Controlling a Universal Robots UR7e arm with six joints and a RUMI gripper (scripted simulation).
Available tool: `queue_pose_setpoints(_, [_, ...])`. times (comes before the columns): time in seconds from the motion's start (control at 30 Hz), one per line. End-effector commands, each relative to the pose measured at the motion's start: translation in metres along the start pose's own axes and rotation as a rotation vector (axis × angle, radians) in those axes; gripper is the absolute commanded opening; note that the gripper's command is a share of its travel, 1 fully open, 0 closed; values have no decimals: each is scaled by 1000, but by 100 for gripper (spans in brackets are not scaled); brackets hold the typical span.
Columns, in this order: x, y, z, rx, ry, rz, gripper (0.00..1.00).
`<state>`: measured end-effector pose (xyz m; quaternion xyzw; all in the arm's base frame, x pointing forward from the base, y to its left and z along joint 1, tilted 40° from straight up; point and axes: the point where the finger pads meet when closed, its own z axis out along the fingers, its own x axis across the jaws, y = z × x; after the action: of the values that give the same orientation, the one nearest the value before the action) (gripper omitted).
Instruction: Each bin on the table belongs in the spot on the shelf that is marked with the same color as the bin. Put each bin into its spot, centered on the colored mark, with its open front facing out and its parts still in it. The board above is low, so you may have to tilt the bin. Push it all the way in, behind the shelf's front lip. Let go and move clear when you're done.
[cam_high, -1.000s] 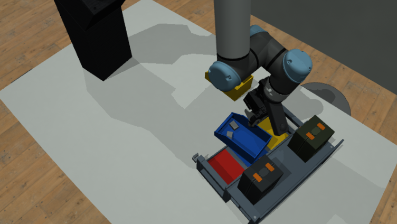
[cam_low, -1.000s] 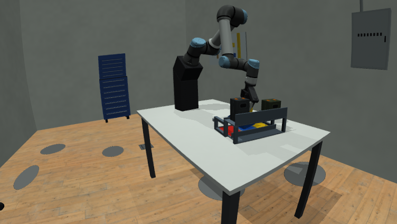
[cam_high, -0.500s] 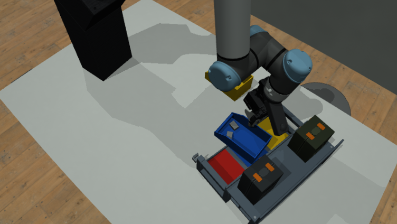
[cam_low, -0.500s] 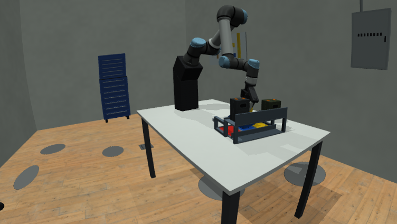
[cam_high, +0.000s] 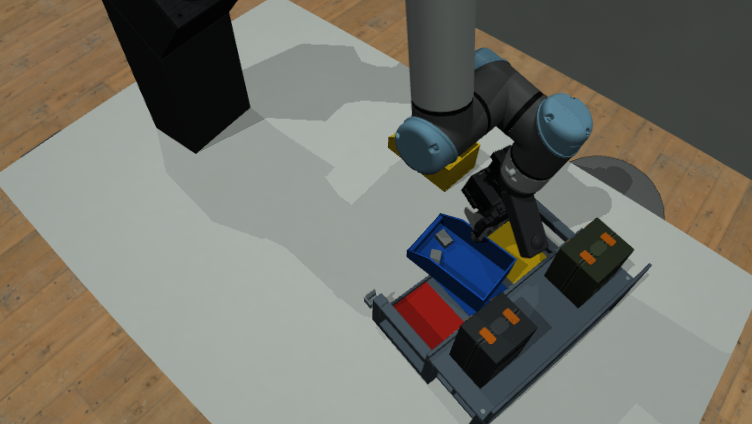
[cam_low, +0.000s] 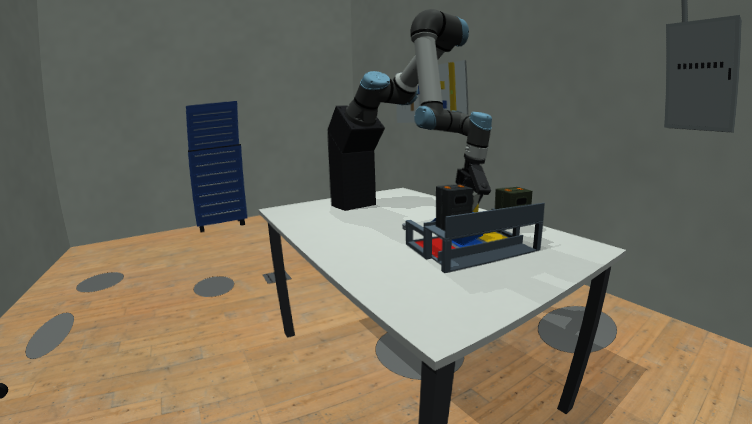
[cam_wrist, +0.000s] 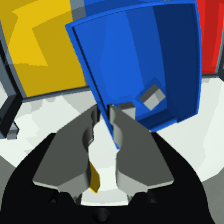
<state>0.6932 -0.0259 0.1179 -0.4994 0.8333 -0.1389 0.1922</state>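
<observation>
Mostly, fingers (cam_high: 478, 231) nearly closed, pinching side wall of blue bin (cam_high: 471, 260) (cam_wrist: 135, 55). Bin tilted over shelf's (cam_high: 568, 334) (cam_low: 495, 220) blue mark (cam_high: 457, 300), two gray parts (cam_high: 443, 238) (cam_wrist: 152, 97) inside. Near case (cam_high: 493, 339) (cam_low: 454, 206) cuts off bin's lower corner from above. Yellow bin (cam_high: 457, 171) on worktop (cam_high: 294, 321) (cam_low: 368, 273), partly behind arm (cam_high: 442, 57) (cam_low: 429, 73). Exterior view: fingertips too small to read.
</observation>
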Motion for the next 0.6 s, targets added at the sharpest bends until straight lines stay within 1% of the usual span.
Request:
queue_pose_setpoints(0.0, [-1,-3,-1,4,-1,0,0])
queue_pose_setpoints(0.57, [-2,-12,-2,12,-2,0,0])
